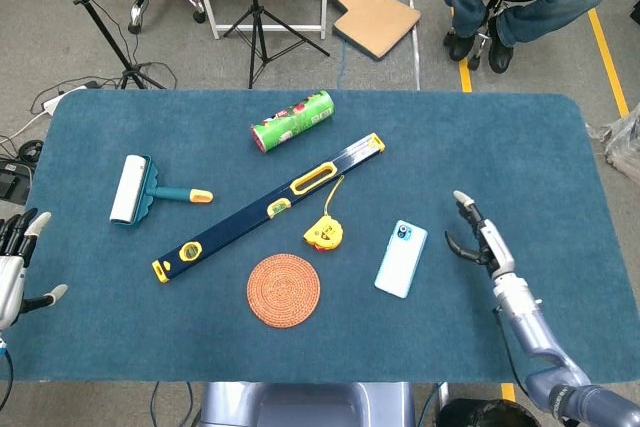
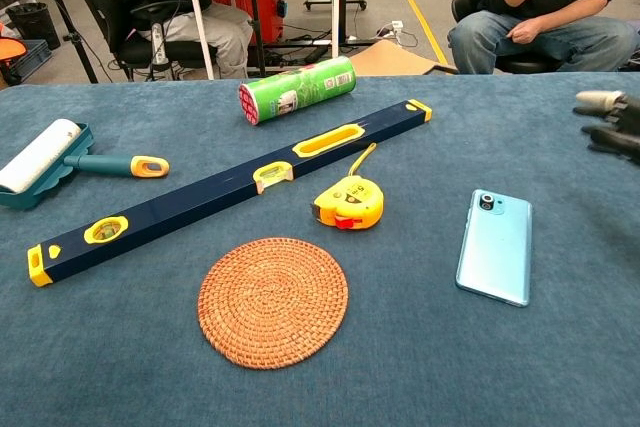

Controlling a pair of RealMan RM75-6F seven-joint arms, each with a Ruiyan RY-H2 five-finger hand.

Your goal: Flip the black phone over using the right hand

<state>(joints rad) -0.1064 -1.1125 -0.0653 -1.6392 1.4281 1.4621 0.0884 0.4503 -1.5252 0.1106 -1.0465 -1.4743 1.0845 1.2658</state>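
Head view, one phone [image 1: 401, 258], one level [image 1: 268, 208], two hands

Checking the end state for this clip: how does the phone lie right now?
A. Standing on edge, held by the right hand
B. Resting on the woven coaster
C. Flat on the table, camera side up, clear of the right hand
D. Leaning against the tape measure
C: the phone lies flat on the table with its camera lens facing up, and the right hand is apart from it, fingers spread, holding nothing.
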